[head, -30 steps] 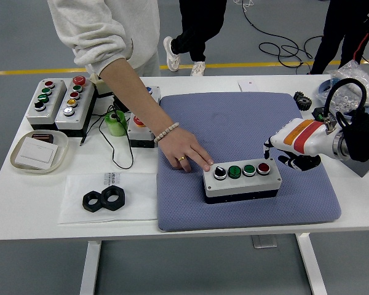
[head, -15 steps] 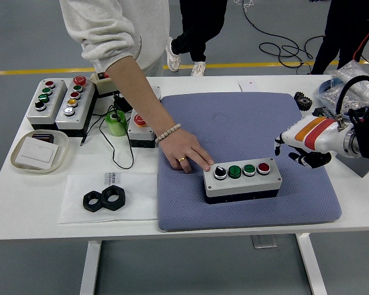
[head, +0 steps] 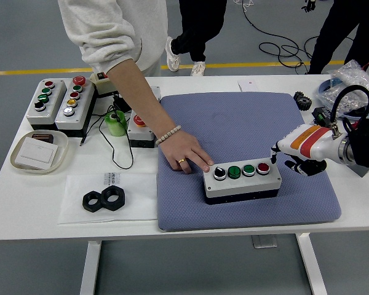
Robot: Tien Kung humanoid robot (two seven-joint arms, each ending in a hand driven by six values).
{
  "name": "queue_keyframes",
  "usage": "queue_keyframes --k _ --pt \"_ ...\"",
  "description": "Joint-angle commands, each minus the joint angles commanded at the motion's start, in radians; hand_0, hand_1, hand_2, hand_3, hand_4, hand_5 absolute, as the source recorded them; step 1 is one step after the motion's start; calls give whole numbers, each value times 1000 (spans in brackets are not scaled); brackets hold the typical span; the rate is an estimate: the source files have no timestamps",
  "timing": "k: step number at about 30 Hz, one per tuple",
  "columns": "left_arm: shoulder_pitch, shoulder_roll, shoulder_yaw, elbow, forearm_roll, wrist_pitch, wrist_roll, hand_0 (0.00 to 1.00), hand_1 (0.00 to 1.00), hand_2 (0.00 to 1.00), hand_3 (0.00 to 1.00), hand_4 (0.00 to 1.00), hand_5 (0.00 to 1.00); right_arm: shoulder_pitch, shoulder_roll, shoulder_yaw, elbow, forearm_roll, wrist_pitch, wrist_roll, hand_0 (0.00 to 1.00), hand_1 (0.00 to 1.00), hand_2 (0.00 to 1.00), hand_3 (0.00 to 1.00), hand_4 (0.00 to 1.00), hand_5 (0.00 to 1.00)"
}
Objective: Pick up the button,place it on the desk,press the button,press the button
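A grey button box (head: 242,184) lies on the blue mat (head: 246,123), carrying a black knob (head: 219,173), two green buttons (head: 234,171) and a red button (head: 263,167). My right hand (head: 297,155), white with orange and red stripes, hovers just right of the box's red end. Its black fingers (head: 302,166) are curled under and hold nothing. A person's hand (head: 187,153) reaches in from the far left, with fingertips on the mat touching the box's left end by the knob. My left arm is out of view.
Two grey control boxes (head: 46,101) (head: 74,101) stand at the far left, with a green roll (head: 116,123), cables and a smaller button box (head: 140,126) beside them. A tray (head: 40,152) and two black nuts (head: 103,200) sit front left. A plastic bag (head: 350,86) is far right.
My right hand drew back to the right from the box, then came back down close to the red button end. The person's hand and the box stayed put.
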Motion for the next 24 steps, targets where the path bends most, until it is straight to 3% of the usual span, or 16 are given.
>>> queue_keyframes --k 12,24 --pt "-2 1 31 0 -28 1 -5 742 910 984 896 604 998 -3 13 -4 -6 0 -3 -1 263 87 104 674 396 2" --pt "5 2 7 0 -11 2 -4 742 910 984 893 604 998 2 16 -6 -20 0 -1 -3 263 87 104 675 394 2"
